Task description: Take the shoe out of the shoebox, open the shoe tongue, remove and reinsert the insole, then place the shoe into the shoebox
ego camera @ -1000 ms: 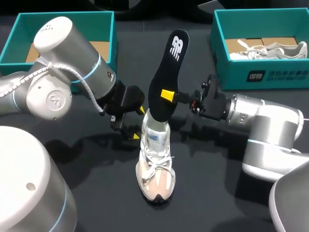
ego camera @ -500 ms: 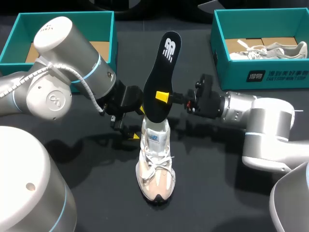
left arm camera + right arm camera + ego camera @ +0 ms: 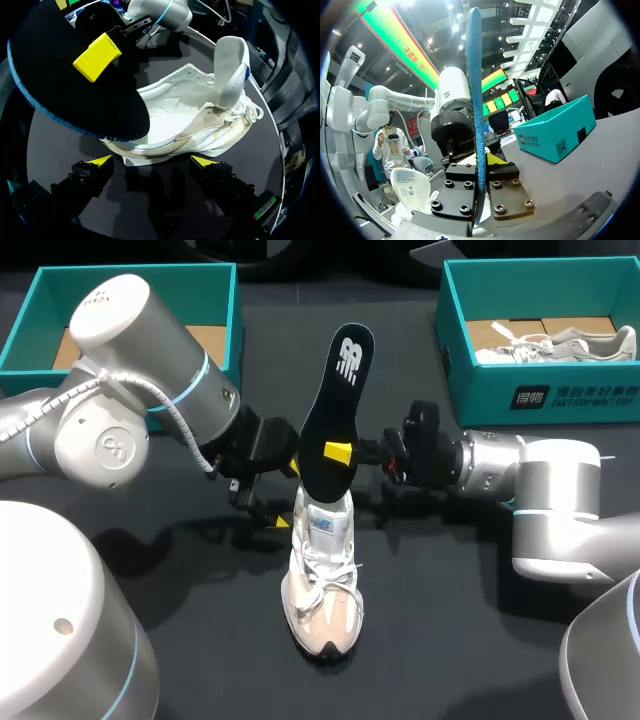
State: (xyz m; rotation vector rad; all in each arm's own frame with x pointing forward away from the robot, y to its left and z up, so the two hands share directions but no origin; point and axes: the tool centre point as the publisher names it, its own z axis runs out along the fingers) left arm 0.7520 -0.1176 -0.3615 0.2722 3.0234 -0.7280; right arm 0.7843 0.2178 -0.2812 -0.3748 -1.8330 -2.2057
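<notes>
Right gripper (image 3: 345, 452) clenched on the insole (image 3: 335, 400), upright, lower end tucked into the shoe (image 3: 322, 580) standing on the table (image 3: 450, 640). Left gripper (image 3: 285, 495) released, 2 fingers beside the heel. Best to feed the insole slowly down toward the toe, bracing the heel against tipping.

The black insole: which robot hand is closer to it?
Right. The right gripper pinches the insole itself; the left gripper sits open lower down, beside the shoe heel.

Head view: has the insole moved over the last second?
Yes. The insole has shifted left and a little down, its top now farther from the right shoebox.
</notes>
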